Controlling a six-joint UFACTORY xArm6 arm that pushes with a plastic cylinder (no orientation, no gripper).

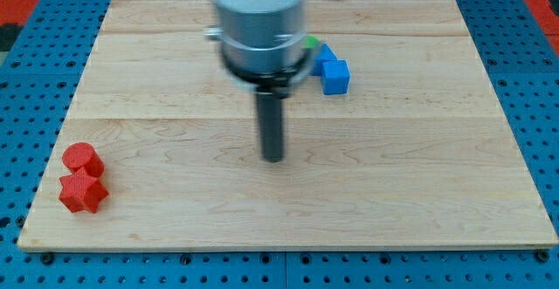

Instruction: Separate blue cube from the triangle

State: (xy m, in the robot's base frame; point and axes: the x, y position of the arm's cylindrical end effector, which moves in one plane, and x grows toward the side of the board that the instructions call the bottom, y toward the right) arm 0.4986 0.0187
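Observation:
A blue cube (335, 77) sits on the wooden board (419, 175) right of centre near the view's top. A second blue block (325, 55), which looks like the triangle, touches its upper left corner. A green block (311, 41) peeks out just above, mostly hidden by the arm's body (258, 18). My tip (273, 156) moves low over the board at the centre, below and to the left of the blue cube, well apart from it.
A red cylinder (82, 159) and a red star-shaped block (83, 191) sit close together at the view's bottom left corner of the board. Blue pegboard (35, 27) surrounds the board.

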